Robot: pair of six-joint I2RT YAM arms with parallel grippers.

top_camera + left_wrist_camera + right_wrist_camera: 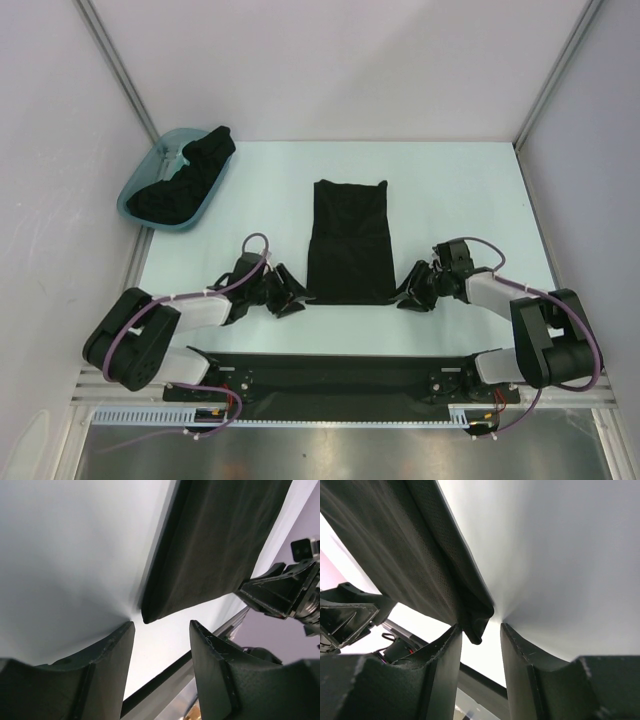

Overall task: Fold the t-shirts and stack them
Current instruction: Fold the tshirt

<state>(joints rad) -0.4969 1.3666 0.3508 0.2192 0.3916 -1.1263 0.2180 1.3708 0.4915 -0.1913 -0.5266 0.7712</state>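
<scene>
Setting: enclosed robot test cell, lab type. Evidence: my left arm (pixel 190 312) and right arm (pixel 495 292) bolted to a black base plate (pixel 340 375) at the near edge of a pale table (pixel 450 190); blank white panels (pixel 340 60) in aluminium framing (pixel 113 60) on three sides; exposed purple cables (pixel 257 237).

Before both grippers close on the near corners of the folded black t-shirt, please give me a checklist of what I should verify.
1. Long folded black cloth t-shirt lies flat on the pale table: ok.
2. Left gripper jaws apart: ok.
3. Shirt corner between the left gripper's fingers: not ok, it lies just beyond the tips.
4. Right gripper jaws apart, corner at its fingertips: ok.
5. Every cloth layer caught there: cannot tell.
6. Teal plastic tub holding black clothes far from both arms: ok.
</scene>
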